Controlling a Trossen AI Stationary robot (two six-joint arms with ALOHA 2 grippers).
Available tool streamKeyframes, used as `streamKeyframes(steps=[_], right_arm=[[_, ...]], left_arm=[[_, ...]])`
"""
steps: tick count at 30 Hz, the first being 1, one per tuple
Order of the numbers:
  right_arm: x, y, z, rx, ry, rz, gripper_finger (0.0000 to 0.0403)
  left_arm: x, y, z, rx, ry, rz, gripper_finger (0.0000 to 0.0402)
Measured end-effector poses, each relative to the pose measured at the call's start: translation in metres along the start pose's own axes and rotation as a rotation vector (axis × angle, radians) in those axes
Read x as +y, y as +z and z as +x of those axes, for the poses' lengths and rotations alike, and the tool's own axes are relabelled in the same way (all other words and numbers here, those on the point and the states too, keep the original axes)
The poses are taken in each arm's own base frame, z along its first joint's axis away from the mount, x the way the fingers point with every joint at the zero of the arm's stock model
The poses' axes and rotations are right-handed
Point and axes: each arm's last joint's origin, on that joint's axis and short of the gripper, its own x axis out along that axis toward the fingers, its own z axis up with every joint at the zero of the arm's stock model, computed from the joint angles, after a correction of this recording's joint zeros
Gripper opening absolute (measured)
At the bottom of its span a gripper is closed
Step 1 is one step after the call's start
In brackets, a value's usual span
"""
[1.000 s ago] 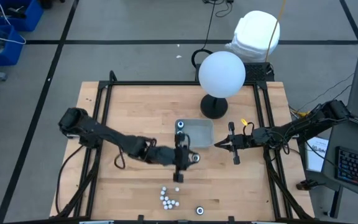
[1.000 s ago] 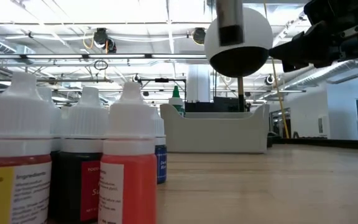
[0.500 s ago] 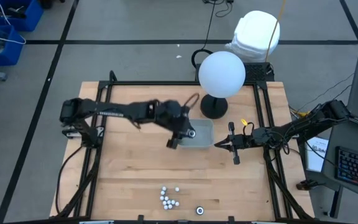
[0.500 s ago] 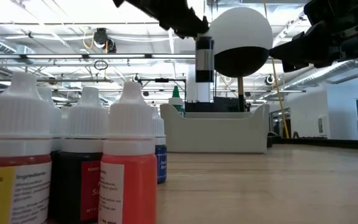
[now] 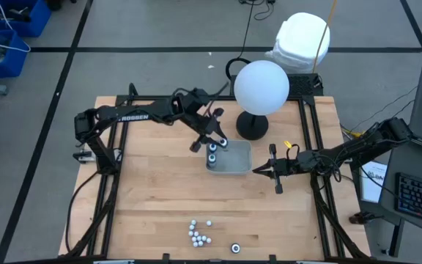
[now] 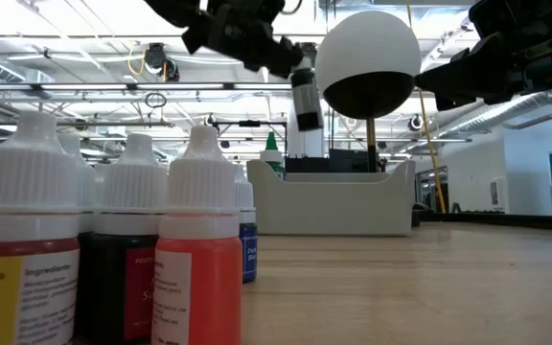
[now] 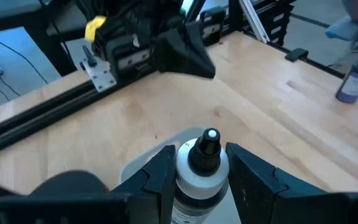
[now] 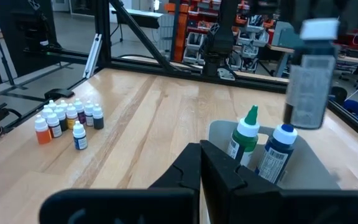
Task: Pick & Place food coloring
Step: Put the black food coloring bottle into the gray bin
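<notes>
Left tool (image 5: 212, 139): over tray (image 5: 240, 163) near counter's far edge, pinching a bottle (image 7: 194, 180), cap up, above the tray's left end.
Right tool (image 5: 257, 171): waiting beside tray's right side, fingers pressed together, empty.
Done: two bottles (image 8: 263, 148) upright in tray; a third held above, not yet released.
Left: cluster of bottles (image 5: 200, 233) near counter's near edge, one stray (image 5: 235, 248) beside it.
Hidden: cluster count unclear; held bottle's colour unreadable.
</notes>
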Motion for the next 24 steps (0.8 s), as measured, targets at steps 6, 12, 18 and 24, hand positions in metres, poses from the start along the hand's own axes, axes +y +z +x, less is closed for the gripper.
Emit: streamKeyframes(steps=[6,12,18,24], right_arm=[[0.0,0.001,0.0,-0.007,-0.003,-0.021,0.0],[-0.001,0.001,0.0,-0.015,-0.005,-0.022,0.0],[-0.001,0.001,0.0,-0.015,-0.005,-0.04,0.0],[-0.001,0.001,0.0,-0.015,-0.005,-0.04,0.0]], left_arm=[[0.015,-0.025,0.009,-0.008,-0.033,-0.019,0.0129],[0.017,-0.043,0.023,0.033,-0.052,-0.063,0.0129],[0.013,-0.046,0.034,0.059,-0.061,-0.055,0.0129],[0.01,-0.055,0.047,0.119,-0.041,-0.047,0.0129]])
